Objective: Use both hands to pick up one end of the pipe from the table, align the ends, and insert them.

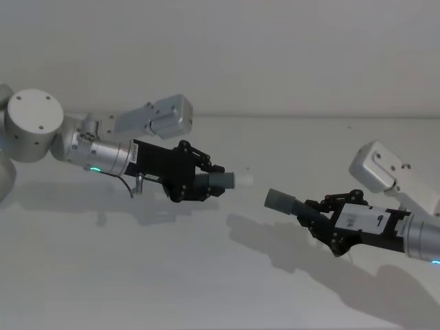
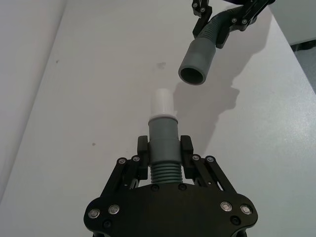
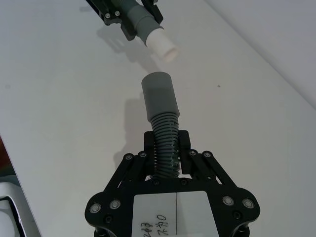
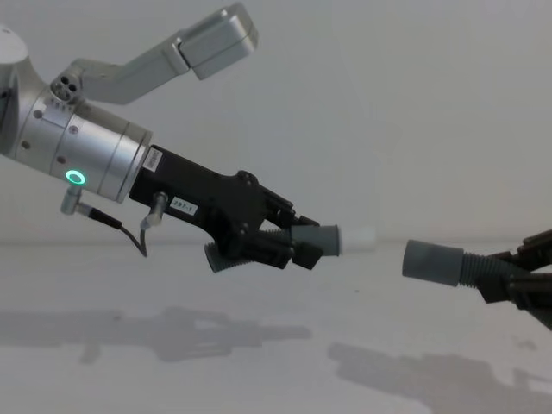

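Both pieces of the pipe hang above the table [image 1: 206, 275]. My left gripper [image 1: 199, 181] [image 2: 164, 154] [image 4: 280, 243] is shut on the smooth grey sleeve of one piece [image 2: 163, 132], which ends in a narrow white tip [image 1: 242, 181] [image 4: 358, 239] [image 3: 162, 43]. My right gripper [image 1: 315, 214] [image 3: 167, 148] [image 4: 516, 274] is shut on the ribbed hose [image 3: 165, 129]. The hose's wider grey cuff [image 1: 280, 201] [image 2: 196, 61] [image 4: 433, 260] has an open round mouth. The two ends face each other across a small gap, the cuff a little lower and not quite in line.
Arm shadows lie on the white tabletop below the pieces. The table's edge runs along the left side of the right wrist view [image 3: 12, 163], with a dark floor beyond it. A plain pale wall [image 1: 275, 55] stands behind the table.
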